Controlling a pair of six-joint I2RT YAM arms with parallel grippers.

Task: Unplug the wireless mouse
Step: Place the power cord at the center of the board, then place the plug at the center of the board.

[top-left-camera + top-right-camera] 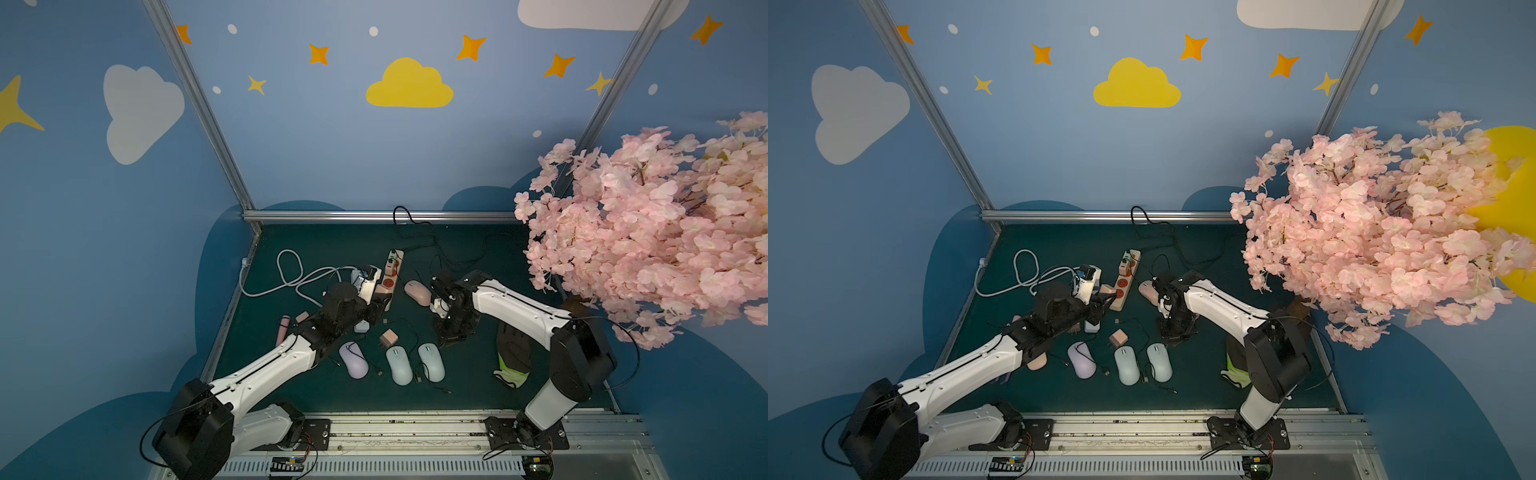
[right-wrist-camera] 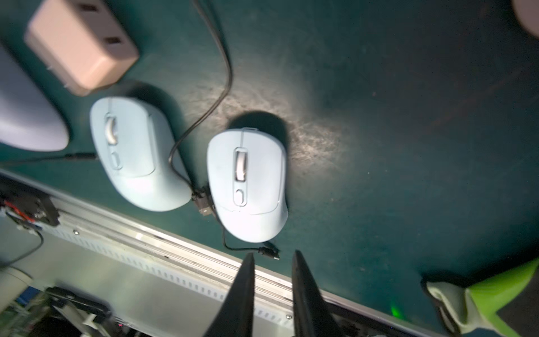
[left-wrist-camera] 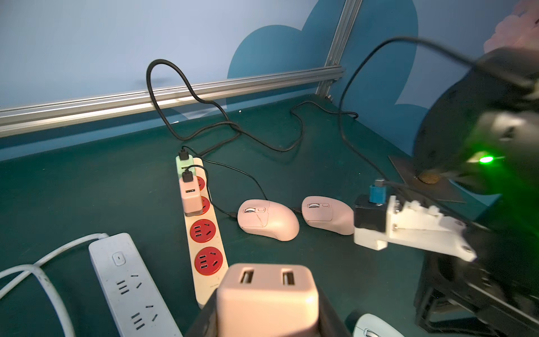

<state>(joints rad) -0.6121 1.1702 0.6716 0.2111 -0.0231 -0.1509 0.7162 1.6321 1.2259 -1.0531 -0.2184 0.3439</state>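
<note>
— Where are the claws seen?
— Nearest the front rail, the right claw [image 2: 274, 291] is seen with its fingers apart and nothing between them, just beside a loose cable end [image 2: 269, 253] and a blue mouse [image 2: 248, 186]. Farther in, the left claw [image 3: 267, 315] is clamped on a pink charger [image 3: 265, 289].
— And the mouse?
— A pink mouse [image 3: 268, 218] is found on the worktop [image 3: 87, 189] beside the red-socket strip [image 3: 204, 233] — a black cable [image 3: 232, 215] is seen ending at its nose.

A robot test booth: aluminium frame [image 1: 374, 216], cloud-and-star wall panels [image 1: 332, 145], left arm [image 1: 266, 370] and right arm [image 1: 519, 307] bolted to a rail [image 1: 407, 432].
</note>
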